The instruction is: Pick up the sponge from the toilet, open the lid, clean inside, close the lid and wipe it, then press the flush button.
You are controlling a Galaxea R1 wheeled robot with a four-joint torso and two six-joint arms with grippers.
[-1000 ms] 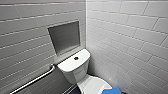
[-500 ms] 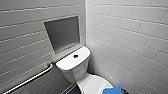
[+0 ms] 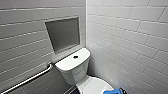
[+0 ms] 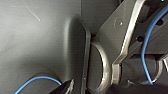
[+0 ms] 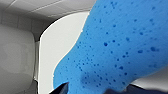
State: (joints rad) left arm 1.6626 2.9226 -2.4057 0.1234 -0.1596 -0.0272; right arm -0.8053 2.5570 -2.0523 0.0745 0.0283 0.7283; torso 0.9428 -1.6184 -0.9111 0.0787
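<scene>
Item: sponge (image 5: 117, 50), light, soft and squashy, over the front edge of the lid (image 5: 60, 57), apparently clamped in my right gripper (image 5: 100, 89); I judge it best held across its middle, firmly but uncrushed.

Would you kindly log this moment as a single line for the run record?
stage: at toilet | sponge: blue, large in right wrist view | lid: shut | button: on tank top

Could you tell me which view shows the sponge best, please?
The right wrist view: the sponge looms large, pores visible, over the toilet. The head view catches a blue sliver of it at its bottom edge; the left wrist view faces dark robot parts.
</scene>
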